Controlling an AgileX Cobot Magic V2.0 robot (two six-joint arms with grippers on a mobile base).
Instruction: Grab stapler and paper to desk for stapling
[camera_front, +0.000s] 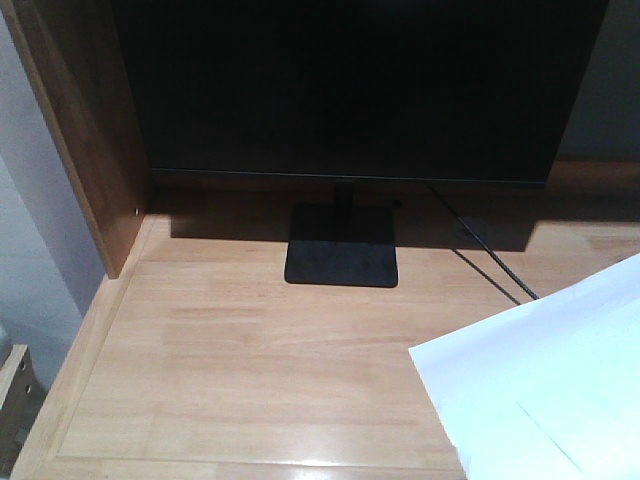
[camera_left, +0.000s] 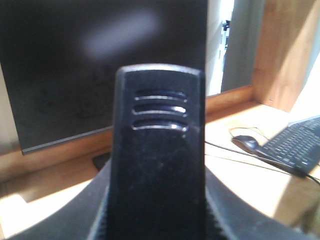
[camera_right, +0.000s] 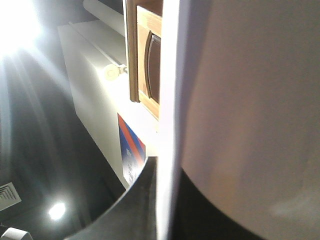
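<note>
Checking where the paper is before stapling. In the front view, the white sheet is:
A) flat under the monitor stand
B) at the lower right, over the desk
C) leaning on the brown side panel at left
B: the paper comes in from the lower right corner over the desk, clear of the monitor stand and far from the side panel.

Foreground: black stapler (camera_left: 159, 150), three grooves near its top, upright, filling the centre, clamped in the left pincer (camera_left: 159, 225). Behind: dark monitor (camera_left: 75, 75). Right: mouse (camera_left: 246, 143) and black keyboard (camera_left: 295, 147) on the pale wooden desk (camera_left: 240, 180); brown side panel (camera_left: 285, 50).
</note>
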